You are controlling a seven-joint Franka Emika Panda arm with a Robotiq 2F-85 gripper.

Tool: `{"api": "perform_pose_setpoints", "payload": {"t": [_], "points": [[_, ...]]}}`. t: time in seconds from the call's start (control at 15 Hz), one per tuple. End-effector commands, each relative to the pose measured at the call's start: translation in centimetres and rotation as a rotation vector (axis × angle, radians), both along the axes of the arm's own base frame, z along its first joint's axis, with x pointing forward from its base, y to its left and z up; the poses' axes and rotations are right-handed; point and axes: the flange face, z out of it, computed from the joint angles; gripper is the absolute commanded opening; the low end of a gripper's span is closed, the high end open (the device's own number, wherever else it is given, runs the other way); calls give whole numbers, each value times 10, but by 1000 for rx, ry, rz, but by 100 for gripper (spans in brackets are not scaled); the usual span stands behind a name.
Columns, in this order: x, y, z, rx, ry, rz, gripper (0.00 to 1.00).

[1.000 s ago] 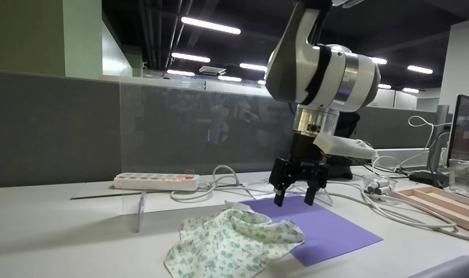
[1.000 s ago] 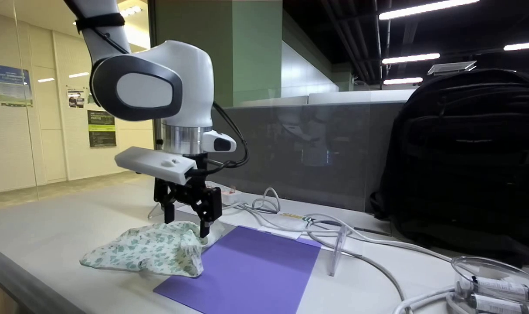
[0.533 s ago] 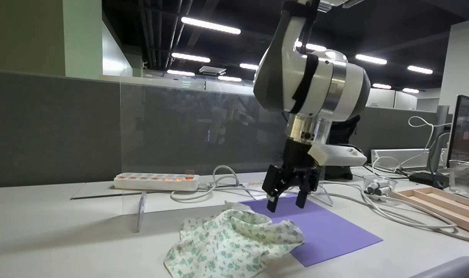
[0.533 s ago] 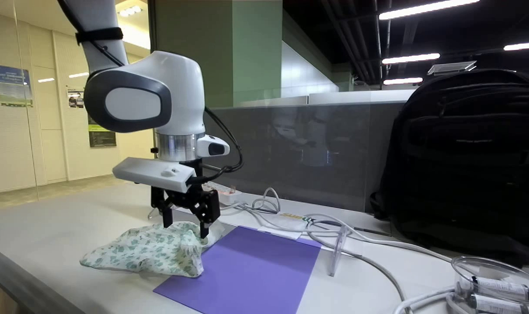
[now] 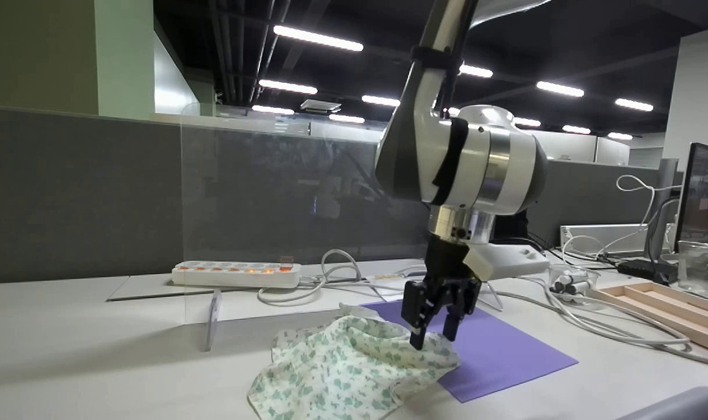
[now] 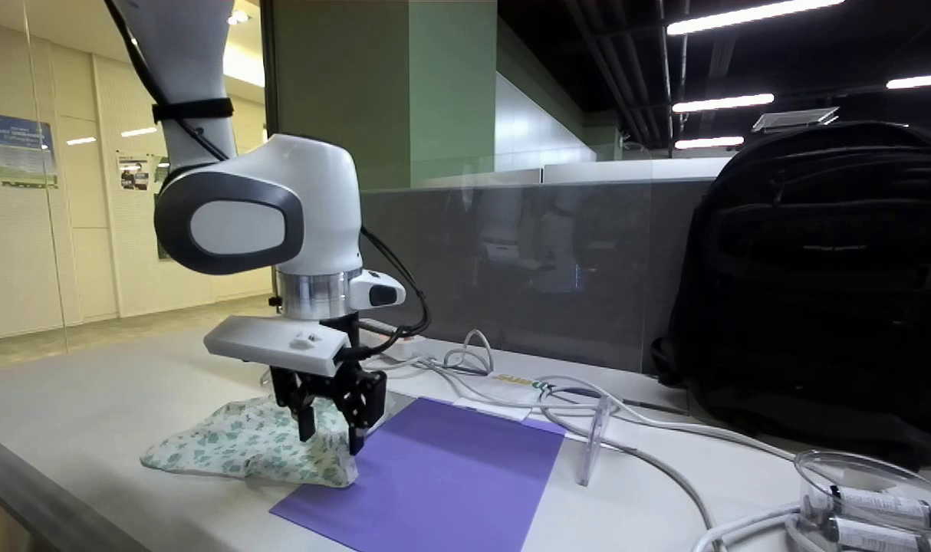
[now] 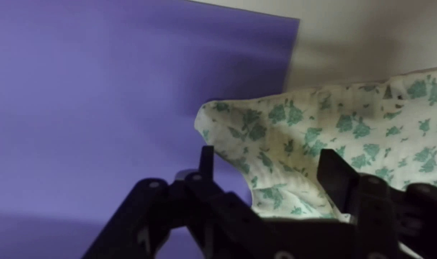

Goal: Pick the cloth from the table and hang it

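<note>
Where the thin white cloth with green leafy print (image 5: 336, 373) lies: rumpled on the white table (image 5: 97, 341), one corner over the edge of the flat purple sheet (image 6: 458, 475).
Black two-fingered pincer (image 5: 433, 336): pointing down, fingers spread apart, at the cloth's end by the sheet; touching or just above, can't tell.
Fingers, wrist view: one over the sheet right at the cloth's border, opposite one over the cloth, print showing between.
Clear upright panel (image 5: 231, 233): behind the cloth in an exterior view.
White power strip (image 5: 237, 276): beyond the panel, some switches lit orange.
Black backpack (image 6: 826, 307): upright, right side of an exterior view.
Light tan compartment tray (image 5: 669, 309): on the table, well apart from the cloth.
</note>
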Motion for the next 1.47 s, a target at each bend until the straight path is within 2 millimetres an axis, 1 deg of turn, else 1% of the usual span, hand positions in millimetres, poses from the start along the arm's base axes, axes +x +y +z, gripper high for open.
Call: {"api": "perform_pose_setpoints", "payload": {"t": [0.0, 0.07, 0.13, 0.27, 0.4, 0.47, 0.6, 0.73, 0.87, 1.07, 1.2, 1.27, 1.33, 1.4], "points": [[8, -9, -10, -10, -8, -15, 45], [8, -11, -12, -13, -8, -19, 39], [8, -12, -12, -5, -1, -25, 31], [7, -11, -8, 14, 17, -26, 17], [8, -10, 2, 22, 15, -23, 5], [9, -8, 10, 32, 14, -16, 1], [11, -6, 29, 47, 9, -18, 0], [16, -5, 59, 62, -6, -19, 0], [27, -7, 96, 48, -38, -24, 0], [41, -4, 163, 37, -116, -20, 0], [44, -5, 211, 64, -142, -22, 0], [41, -7, 234, 76, -133, -19, 0], [46, -4, 193, 59, -130, 6, 2], [45, -4, 214, 72, -135, 8, 2]]}}
